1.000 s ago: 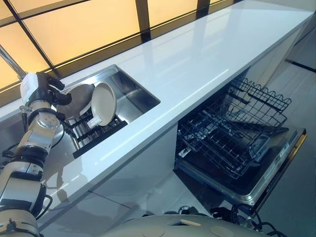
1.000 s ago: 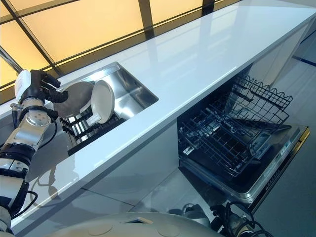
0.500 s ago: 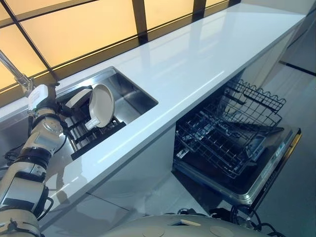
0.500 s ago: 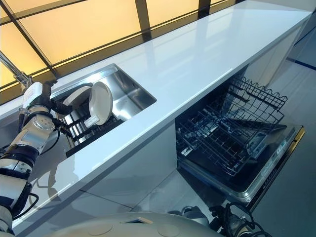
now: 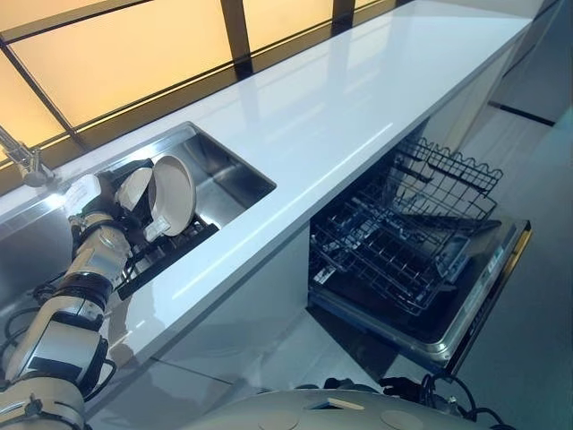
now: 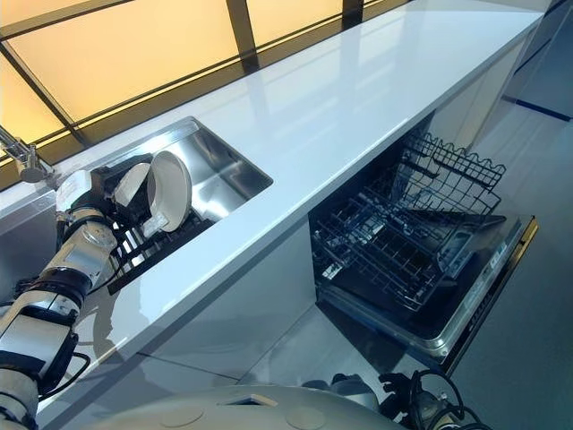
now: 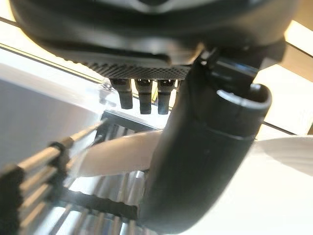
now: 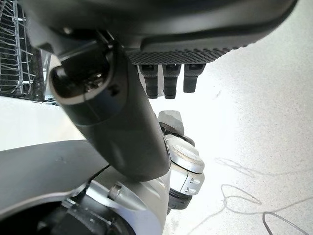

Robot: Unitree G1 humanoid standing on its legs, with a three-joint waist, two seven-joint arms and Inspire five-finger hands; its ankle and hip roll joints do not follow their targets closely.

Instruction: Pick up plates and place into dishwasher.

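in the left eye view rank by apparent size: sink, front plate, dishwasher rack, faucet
1. dishwasher rack
2. sink, partly covered by dishes, so close to unsure
3. front plate
4. faucet

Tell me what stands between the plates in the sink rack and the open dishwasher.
Nothing visible stands on that path. The plates sit upright in the black rack in the sink, with the left hand at them. The white countertop between the sink and the dishwasher is bare, and the dishwasher's door is down with a wire rack pulled out.

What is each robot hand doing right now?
Left robot hand: at the plate in the sink rack; grip cannot be told.
Right robot hand: open, holding nothing.
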